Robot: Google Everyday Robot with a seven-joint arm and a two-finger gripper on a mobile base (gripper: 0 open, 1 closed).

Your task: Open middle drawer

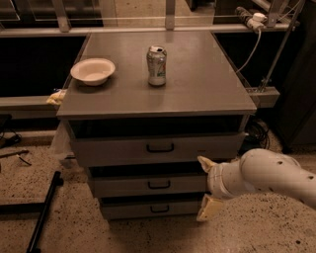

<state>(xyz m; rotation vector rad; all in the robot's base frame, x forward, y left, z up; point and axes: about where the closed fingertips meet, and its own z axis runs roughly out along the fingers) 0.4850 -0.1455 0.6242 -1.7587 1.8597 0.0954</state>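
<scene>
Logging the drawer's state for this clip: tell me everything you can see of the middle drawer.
The middle drawer is the second of three in the grey cabinet. It has a flat grey front, metal by its look, with a small black handle at its centre. It does not look pulled out, and a dark gap runs above it. The pincer is at its right end, open, spread above and below the front's level. Whether it touches the drawer cannot be judged.

I saw a lab: speckled floor (74, 232), metal railing (170, 14), grey steel desk (197, 94), my spread tool (206, 187) beside its middle drawer (123, 186).
</scene>
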